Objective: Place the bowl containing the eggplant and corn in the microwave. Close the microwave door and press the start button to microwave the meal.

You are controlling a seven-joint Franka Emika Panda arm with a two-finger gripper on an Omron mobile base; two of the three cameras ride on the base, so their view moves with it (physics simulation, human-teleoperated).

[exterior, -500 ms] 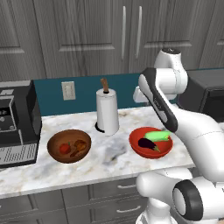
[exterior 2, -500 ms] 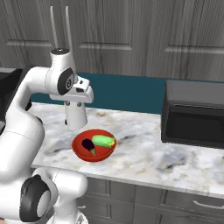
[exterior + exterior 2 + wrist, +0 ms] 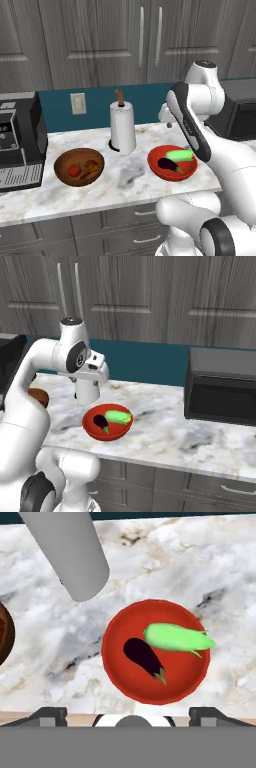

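The red bowl (image 3: 156,682) rests on the marble counter, with the dark purple eggplant (image 3: 144,656) and the pale green corn (image 3: 177,638) lying side by side in it. My gripper (image 3: 130,716) hangs above the bowl's near rim, open wide and empty, with one fingertip (image 3: 52,714) out to each side. From the base the bowl (image 3: 172,173) (image 3: 107,433) sits near the counter's front edge, below my arm. The black microwave (image 3: 222,386) (image 3: 240,112) stands on the counter to the right. The microwave door is closed.
A white paper towel roll (image 3: 122,131) (image 3: 75,552) stands just behind the bowl. A brown wooden bowl (image 3: 79,166) of reddish food sits to the left. A dark appliance (image 3: 17,140) occupies the counter's far left. Bare marble (image 3: 160,421) lies between the bowl and the microwave.
My hand has sunk slightly over the bowl. The bowl and its food have not moved.
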